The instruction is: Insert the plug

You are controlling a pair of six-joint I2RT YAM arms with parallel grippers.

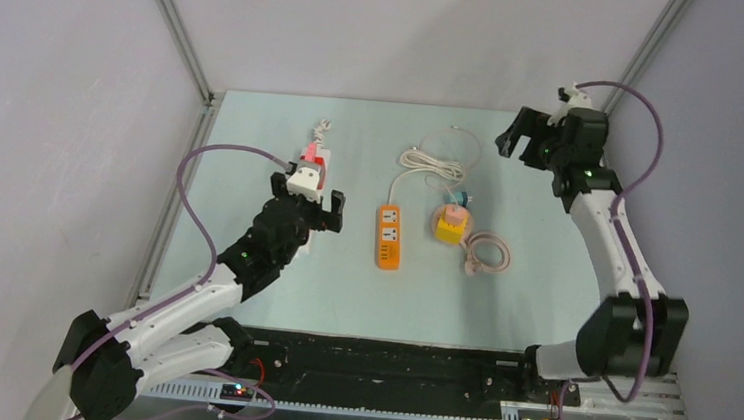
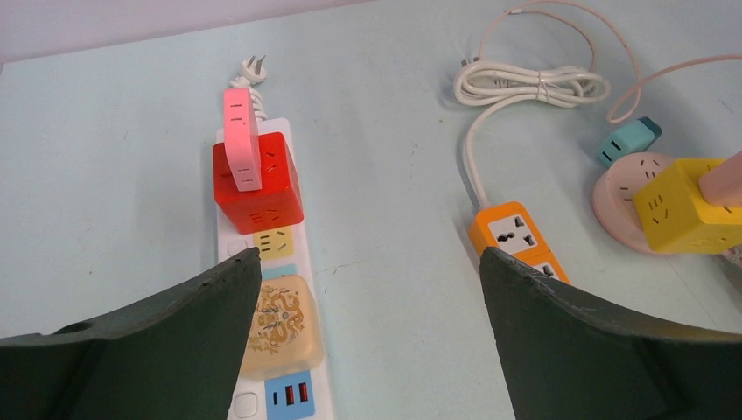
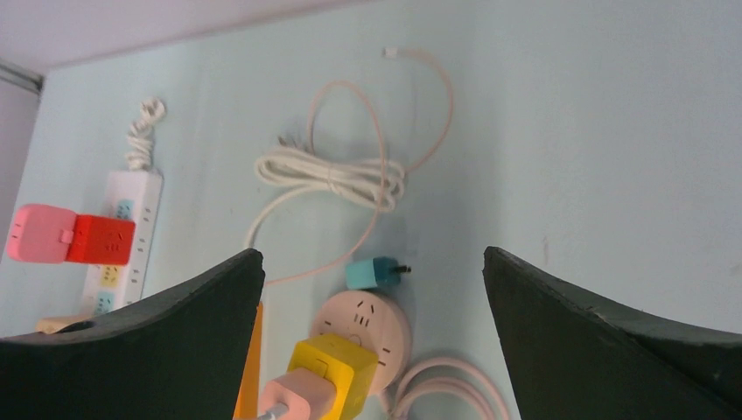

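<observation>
A small teal plug (image 3: 372,273) lies loose on its side on the table, just behind a round pink socket (image 3: 378,317). A yellow cube adapter (image 3: 337,367) with a pink plug (image 3: 297,398) in it stands on that socket. My right gripper (image 3: 374,254) hangs open and empty, high over the back right of the table (image 1: 516,146). My left gripper (image 2: 370,262) is open and empty too, high above the table beside a white power strip (image 2: 317,367) that carries a red cube adapter (image 2: 258,184) with a pink plug (image 2: 241,149) on top.
An orange power strip (image 1: 390,237) lies in the middle, with its white cable bundled (image 1: 432,163) behind it. A pink cable coil (image 1: 488,254) lies right of the round socket. A translucent yellow adapter (image 2: 278,328) sits on the white strip. Walls enclose the table on three sides.
</observation>
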